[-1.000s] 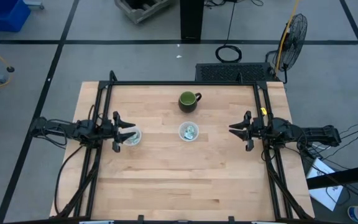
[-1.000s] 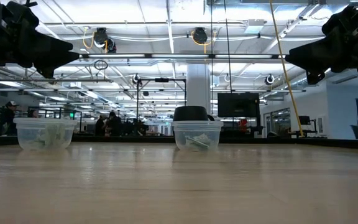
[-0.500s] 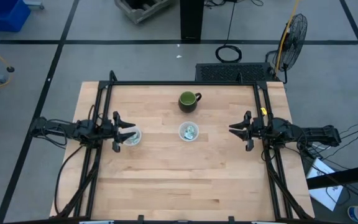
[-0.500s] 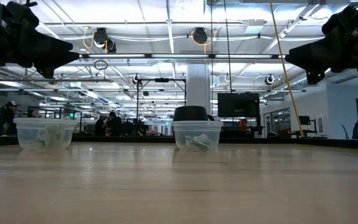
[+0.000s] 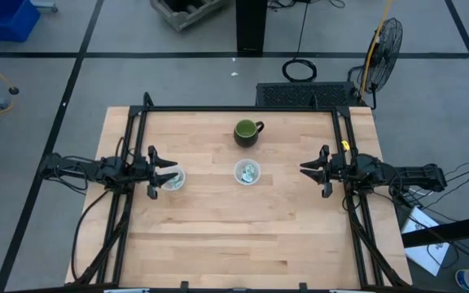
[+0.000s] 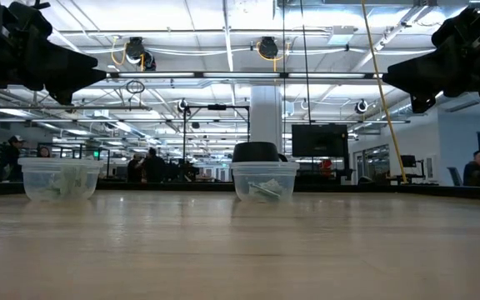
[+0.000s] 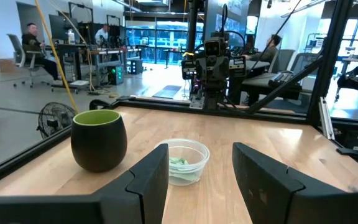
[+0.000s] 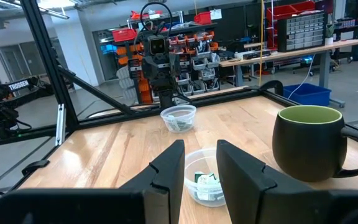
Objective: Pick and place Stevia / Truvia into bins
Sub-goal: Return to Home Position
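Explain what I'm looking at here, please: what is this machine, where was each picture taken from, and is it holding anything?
It is a robot with two dark arms, one at each side of a wooden table. Each ends in a two-finger hand. The high view looks straight down; the low view looks level across the tabletop; each wrist view looks forward from that arm's wrist, past its hand. The left hand hangs above and beside the left clear cup; the right hand hangs over the table's opposite side. Both are open and hold nothing. The middle clear cup stands mid-table, a dark green mug next to it. Small pale sachets lie inside both cups.
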